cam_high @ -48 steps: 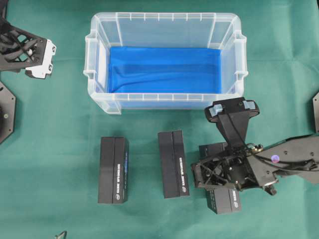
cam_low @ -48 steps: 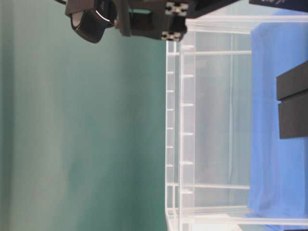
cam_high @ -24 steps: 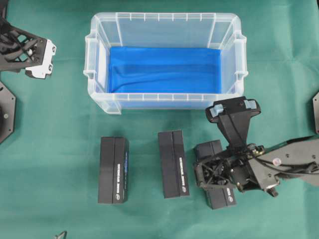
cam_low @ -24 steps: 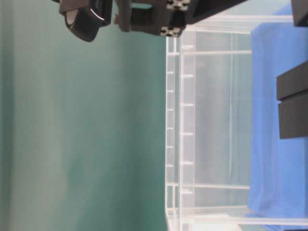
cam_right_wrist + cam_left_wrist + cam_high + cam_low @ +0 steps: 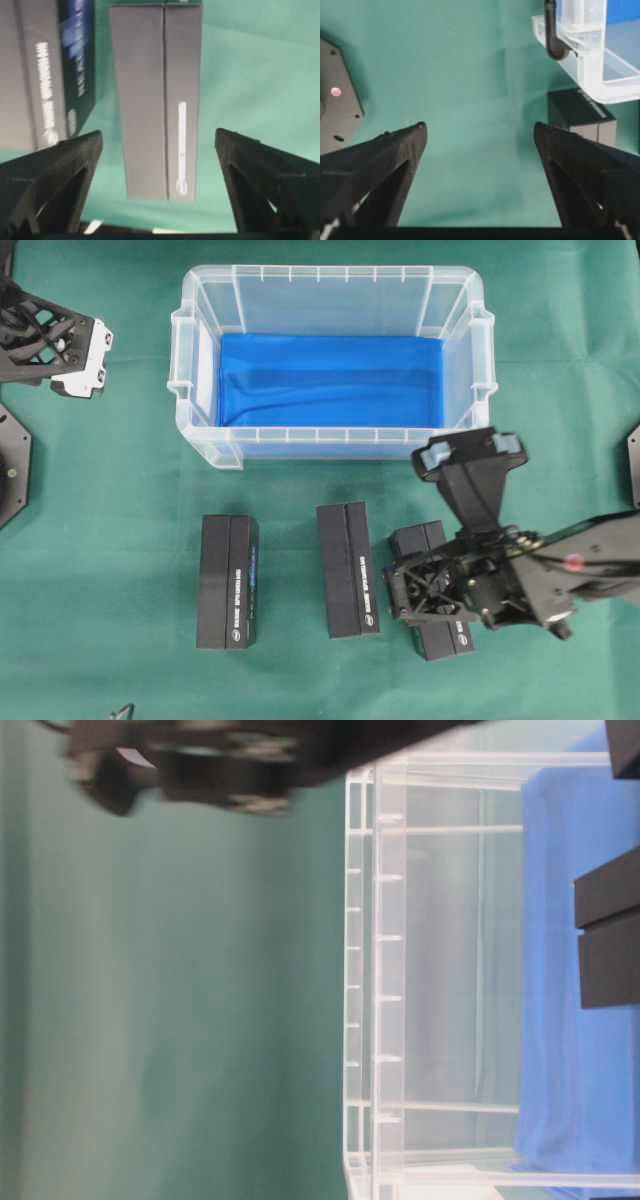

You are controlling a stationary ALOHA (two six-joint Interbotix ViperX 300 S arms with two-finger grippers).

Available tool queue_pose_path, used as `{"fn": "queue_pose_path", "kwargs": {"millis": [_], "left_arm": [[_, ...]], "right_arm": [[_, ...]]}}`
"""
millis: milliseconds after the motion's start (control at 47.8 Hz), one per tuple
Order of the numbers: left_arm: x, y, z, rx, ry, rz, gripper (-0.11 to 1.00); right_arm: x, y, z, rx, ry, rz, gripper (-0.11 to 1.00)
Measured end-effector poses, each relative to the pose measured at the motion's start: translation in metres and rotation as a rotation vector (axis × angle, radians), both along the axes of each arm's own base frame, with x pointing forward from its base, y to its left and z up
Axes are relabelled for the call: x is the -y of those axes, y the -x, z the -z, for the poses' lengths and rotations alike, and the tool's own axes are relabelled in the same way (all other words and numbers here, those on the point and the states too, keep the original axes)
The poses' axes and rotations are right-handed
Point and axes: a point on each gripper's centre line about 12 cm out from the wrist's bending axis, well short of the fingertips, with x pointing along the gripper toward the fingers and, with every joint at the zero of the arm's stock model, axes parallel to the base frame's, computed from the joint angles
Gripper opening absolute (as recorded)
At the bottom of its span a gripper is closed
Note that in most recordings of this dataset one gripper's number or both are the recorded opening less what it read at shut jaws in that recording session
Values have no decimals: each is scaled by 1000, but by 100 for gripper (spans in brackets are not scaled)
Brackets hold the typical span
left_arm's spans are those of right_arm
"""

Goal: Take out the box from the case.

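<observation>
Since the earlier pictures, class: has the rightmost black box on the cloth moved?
Yes. The rightmost box has shifted slightly left, toward the middle box, and lies free beneath the open right gripper.

Green cloth [image 5: 110, 540] covers table; black mount plate [image 5: 12, 465] at left edge.
</observation>
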Motion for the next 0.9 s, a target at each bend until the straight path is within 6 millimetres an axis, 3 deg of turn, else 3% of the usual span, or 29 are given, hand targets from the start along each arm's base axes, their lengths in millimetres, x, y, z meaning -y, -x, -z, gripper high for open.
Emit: {"fn": "queue_pose_path", "kwargs": {"millis": [272, 418, 753, 900], "left_arm": [[0, 0, 0, -2, 0, 2, 96], [1, 0, 1, -1, 2, 0, 96], [0, 0, 0, 0, 0, 0, 96], [1, 0, 0, 0, 1, 2, 96]], "right_arm": [[9, 7, -64, -13, 57, 2, 89], [12, 7, -87, -11, 76, -5, 89], [13, 9, -92, -23, 75, -3, 89], [11, 25, -87, -44, 70, 4, 89]]}}
